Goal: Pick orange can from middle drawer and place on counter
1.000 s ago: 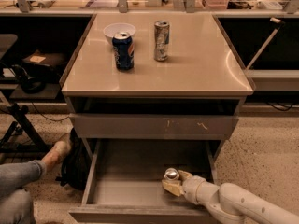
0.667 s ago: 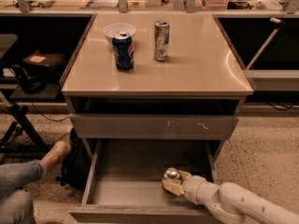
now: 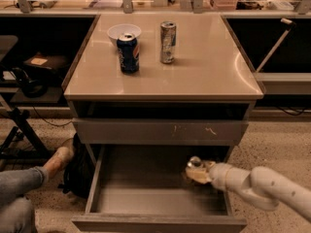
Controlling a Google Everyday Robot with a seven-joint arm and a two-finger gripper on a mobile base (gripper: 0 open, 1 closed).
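Observation:
The orange can shows its shiny silver top and a dull orange body at the right side of the open middle drawer. It is raised above the bare drawer floor. My gripper, at the end of the white arm that reaches in from the lower right, is shut on the can. The beige counter tops the cabinet above.
A dark blue can, a tall silver can and a white bowl stand at the back of the counter. A closed drawer front with scratch marks sits just above the can. A person's leg is at lower left.
The gripper and the orange can have moved up and to the right, off the drawer floor toward the drawer's right back corner.

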